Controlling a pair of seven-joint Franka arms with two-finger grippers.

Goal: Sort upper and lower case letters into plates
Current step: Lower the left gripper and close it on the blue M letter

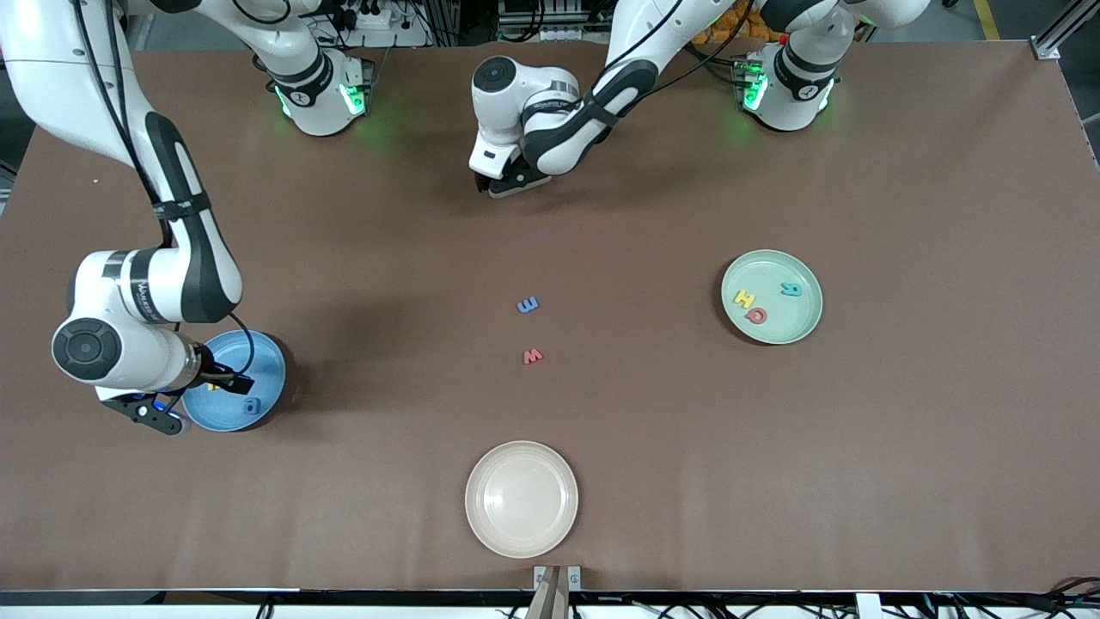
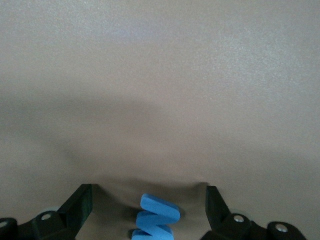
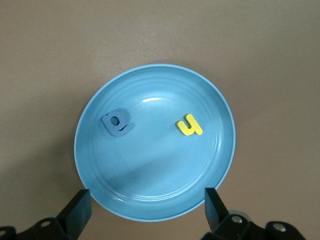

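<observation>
Your left end effector (image 1: 497, 185) hangs over a blue letter at 12 o'clock from the two other loose letters, fingers spread wide and holding nothing. Its wrist view shows that blue letter (image 2: 157, 215) lying flat between the fingers, untouched. The red letter (image 1: 533, 356) sits at 6 o'clock from the other blue letter (image 1: 528, 304), close by. Your right end effector (image 1: 159, 417) is over the blue plate (image 1: 271, 365), also wide and empty. That plate, at 8 o'clock from the loose pair, holds a grey "a" (image 3: 116, 124) and a yellow "h" (image 3: 189, 125). The green plate (image 1: 773, 331), at 3 o'clock, carries three capitals.

Watch the case call. The blue piece of the loose pair could read as E or m depending on how it is turned, and a W looks alike in both cases, so either may go to the wrong plate. The pieces look thin, so fingers closing too high may slide one away. The cream plate (image 1: 522, 499) at 6 o'clock is a decoy.
</observation>
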